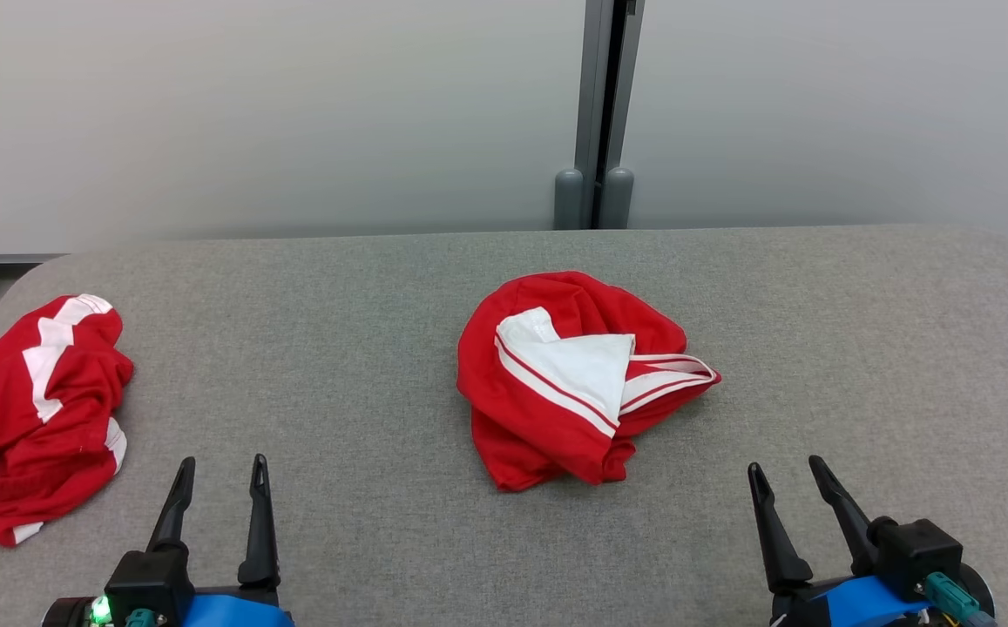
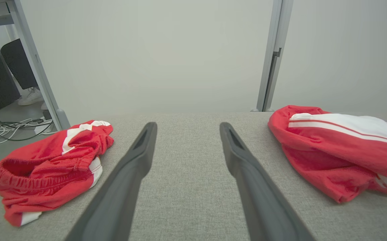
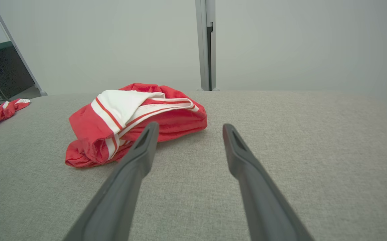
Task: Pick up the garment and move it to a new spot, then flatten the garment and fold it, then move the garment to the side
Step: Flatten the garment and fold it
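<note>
A crumpled red garment (image 1: 569, 379) with a white panel and white stripes lies in a heap at the middle of the grey table (image 1: 364, 348). It also shows at the right of the left wrist view (image 2: 333, 150) and left of centre in the right wrist view (image 3: 136, 120). My left gripper (image 1: 222, 466) is open near the front edge at the lower left, with nothing between its fingers. My right gripper (image 1: 787, 466) is open at the lower right, equally bare. Both stand apart from the heap. The left gripper (image 2: 187, 125) and right gripper (image 3: 188, 125) point over bare table.
A second crumpled red and white garment (image 1: 29, 418) lies at the table's left edge (image 2: 49, 164). A pale wall with a grey post (image 1: 595, 113) stands behind the table. Cables (image 2: 9, 129) lie on the floor beyond the left side.
</note>
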Available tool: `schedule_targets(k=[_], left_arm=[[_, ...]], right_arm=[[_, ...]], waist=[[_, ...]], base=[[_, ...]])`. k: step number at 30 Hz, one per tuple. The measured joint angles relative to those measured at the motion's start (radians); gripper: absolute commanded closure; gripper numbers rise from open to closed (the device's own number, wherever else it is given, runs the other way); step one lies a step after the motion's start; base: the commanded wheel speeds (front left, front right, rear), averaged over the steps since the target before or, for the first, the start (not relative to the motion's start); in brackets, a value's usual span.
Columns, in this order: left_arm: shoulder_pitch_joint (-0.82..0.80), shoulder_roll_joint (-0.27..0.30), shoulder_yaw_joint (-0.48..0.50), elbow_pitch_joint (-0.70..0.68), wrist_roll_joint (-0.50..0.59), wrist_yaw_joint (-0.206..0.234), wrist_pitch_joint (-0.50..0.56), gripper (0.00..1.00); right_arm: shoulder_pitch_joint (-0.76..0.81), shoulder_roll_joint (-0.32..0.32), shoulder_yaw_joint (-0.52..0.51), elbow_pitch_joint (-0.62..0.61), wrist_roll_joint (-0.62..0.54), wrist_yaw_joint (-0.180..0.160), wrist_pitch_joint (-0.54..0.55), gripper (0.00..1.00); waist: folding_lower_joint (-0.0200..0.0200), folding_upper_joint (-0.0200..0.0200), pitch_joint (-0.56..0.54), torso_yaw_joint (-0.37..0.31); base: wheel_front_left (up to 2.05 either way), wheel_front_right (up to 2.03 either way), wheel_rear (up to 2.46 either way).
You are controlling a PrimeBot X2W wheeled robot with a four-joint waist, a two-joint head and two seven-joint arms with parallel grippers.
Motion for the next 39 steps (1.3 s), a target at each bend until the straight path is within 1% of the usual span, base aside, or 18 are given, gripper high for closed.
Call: schedule_targets(k=[16,20,25,30,36,39], left_arm=[[0.0,-0.006,0.006,0.012,0.007,-0.012,0.0,0.0],[-0.004,-0.009,0.005,0.014,0.007,-0.012,0.0,0.0],[-0.009,-0.011,0.002,0.017,0.006,-0.016,0.0,0.0],[-0.025,-0.013,-0.004,0.019,0.006,-0.017,0.0,0.0],[-0.055,-0.014,-0.021,0.013,0.006,-0.022,0.0,0.0],[-0.069,-0.015,-0.026,0.007,0.006,-0.022,0.0,0.0]], right_arm=[[-0.001,0.0,-0.007,0.012,0.0,0.0,0.0,0.0],[-0.03,0.0,-0.008,0.019,-0.006,0.0,0.0,0.0],[-0.119,0.0,0.011,0.029,-0.033,0.0,0.0,0.0],[-0.257,-0.007,0.02,0.052,-0.055,0.0,0.0,0.0],[-0.417,-0.053,0.032,0.13,-0.067,0.0,0.0,0.0],[-0.483,-0.081,0.027,0.198,-0.067,0.0,0.0,0.0]], waist=[[0.0,0.0,-0.004,0.006],[0.0,0.0,0.0,0.009],[0.0,0.0,0.009,0.017],[0.0001,0.0,0.033,0.029],[0.0001,0.0,0.067,0.059],[0.0001,0.0001,0.088,0.078]], base=[[0.0,0.0,0.0],[0.0,0.0,0.0],[0.0,0.0,0.0],[0.0,0.0,0.0],[0.0,0.0,0.0],[0.0,0.0,0.0]])
